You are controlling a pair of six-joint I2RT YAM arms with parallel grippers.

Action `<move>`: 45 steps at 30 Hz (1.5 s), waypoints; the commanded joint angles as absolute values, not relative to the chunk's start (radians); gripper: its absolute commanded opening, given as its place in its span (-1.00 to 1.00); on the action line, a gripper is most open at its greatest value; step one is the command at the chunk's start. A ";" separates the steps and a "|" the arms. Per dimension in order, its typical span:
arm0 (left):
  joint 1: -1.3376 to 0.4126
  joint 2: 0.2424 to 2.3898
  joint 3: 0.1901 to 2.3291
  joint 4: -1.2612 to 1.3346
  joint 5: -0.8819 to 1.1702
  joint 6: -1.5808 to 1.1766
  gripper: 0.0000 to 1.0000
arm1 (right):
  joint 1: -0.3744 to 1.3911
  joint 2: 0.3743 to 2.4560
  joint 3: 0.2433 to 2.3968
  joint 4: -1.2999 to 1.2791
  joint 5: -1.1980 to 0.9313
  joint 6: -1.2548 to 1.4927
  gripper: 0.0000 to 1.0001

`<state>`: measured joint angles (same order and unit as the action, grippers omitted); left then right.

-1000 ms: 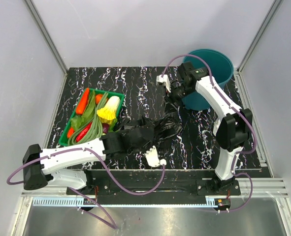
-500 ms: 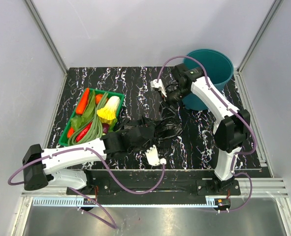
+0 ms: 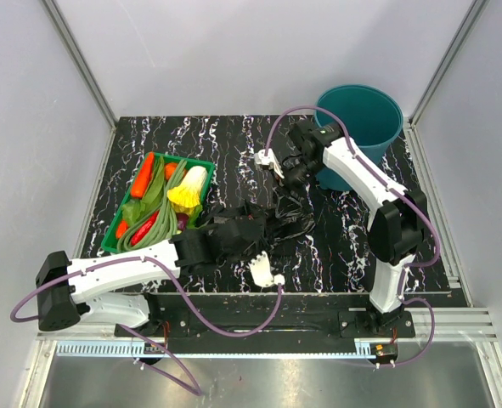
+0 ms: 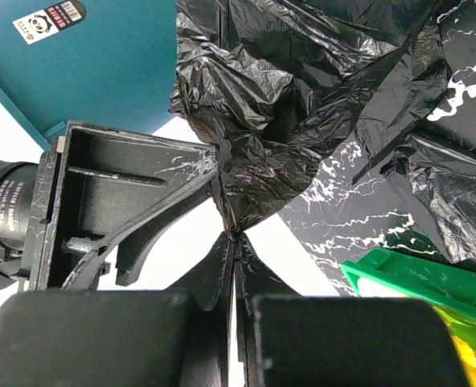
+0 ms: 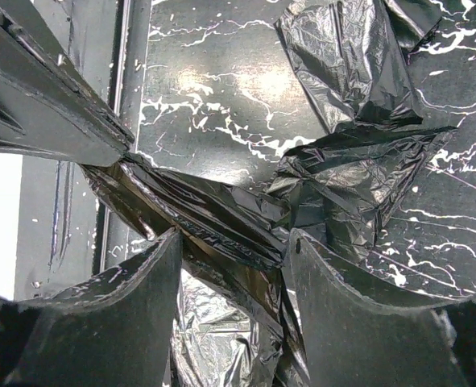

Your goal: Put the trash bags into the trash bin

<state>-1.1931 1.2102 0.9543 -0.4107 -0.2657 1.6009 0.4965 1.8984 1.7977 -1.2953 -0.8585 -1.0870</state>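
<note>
Left wrist view shows the left gripper (image 4: 234, 240) pinching the trash bag (image 4: 290, 113), likely anchoring it so the right gripper (image 5: 233, 246), jaws apart astride a fold, can grab.

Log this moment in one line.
left gripper shut on crinkly black plastic bag | right gripper open astride it | bag outside round teal plastic bin

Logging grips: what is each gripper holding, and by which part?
Left gripper: shut on a gathered fold of the trash bag. Right gripper: open astride it, gripping nothing.
</note>
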 commanded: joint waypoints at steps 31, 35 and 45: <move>-1.123 1.339 1.326 -0.584 -0.304 1.131 -0.50 | 0.535 1.884 1.856 -0.887 -0.545 -0.557 -1.00; -1.086 1.390 1.445 -0.696 -0.281 0.990 0.00 | 0.526 1.891 1.899 -0.850 -0.459 -0.450 -1.00; -0.950 1.577 1.859 -1.044 -0.085 0.525 0.98 | 0.428 2.026 2.178 -1.040 -0.641 -0.303 -1.00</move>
